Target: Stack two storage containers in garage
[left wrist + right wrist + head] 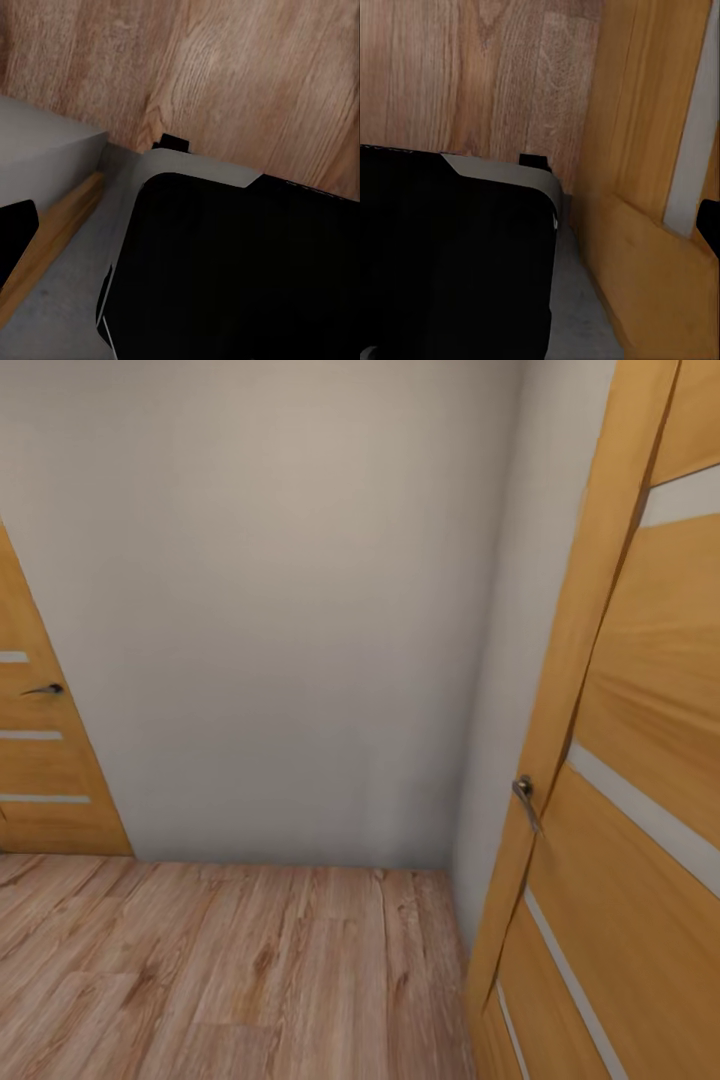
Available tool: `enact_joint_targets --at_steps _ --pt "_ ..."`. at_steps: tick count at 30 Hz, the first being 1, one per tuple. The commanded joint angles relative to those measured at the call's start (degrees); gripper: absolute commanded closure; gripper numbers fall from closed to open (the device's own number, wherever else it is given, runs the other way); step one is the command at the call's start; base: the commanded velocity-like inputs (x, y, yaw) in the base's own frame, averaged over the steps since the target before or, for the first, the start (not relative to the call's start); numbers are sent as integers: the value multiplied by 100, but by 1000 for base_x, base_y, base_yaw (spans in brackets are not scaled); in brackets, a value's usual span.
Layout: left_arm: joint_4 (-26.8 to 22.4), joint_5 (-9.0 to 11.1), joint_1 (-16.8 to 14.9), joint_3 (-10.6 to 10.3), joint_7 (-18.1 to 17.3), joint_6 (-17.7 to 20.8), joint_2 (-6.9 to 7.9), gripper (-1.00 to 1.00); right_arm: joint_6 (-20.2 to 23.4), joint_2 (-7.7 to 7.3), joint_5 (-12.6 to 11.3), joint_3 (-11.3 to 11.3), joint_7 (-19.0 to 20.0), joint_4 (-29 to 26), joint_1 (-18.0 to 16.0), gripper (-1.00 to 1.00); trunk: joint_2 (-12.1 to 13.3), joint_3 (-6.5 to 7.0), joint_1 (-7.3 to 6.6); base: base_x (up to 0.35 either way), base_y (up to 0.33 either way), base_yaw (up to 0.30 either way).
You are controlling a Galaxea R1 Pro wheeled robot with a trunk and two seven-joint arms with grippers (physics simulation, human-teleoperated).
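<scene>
A plain grey wall point(270, 610) is faced over a wood plank floor point(220, 970), with one wooden door point(45, 750) at the left and another point(620, 780) close at the right. The state of either pincer cannot be told.

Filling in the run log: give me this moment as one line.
phase: on the way | place: wood floor, grey wall ahead | doors: one at left, one close at right | bins: not seen | pincers: not seen
</scene>
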Motion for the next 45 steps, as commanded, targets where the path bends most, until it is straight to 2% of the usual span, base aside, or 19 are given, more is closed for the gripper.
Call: enact_joint_targets --at_steps 1,16,28,45 --pt "2 49 -4 -49 -2 -14 0 -100 -33 4 -59 49 -10 17 -7 -100 -8 -10 5 321 0 0" --pt "2 49 -4 -47 2 -14 -1 -100 -23 8 -59 57 -10 19 -4 -100 -8 -10 5 56 0 0" --pt "4 49 -4 -49 0 -14 9 -100 -19 55 -59 55 -10 19 -5 -100 -8 -10 5 293 0 3" --pt "3 49 -4 -49 -4 -14 6 -100 -24 26 -59 49 -10 18 -6 -100 -8 -10 5 322 0 237"
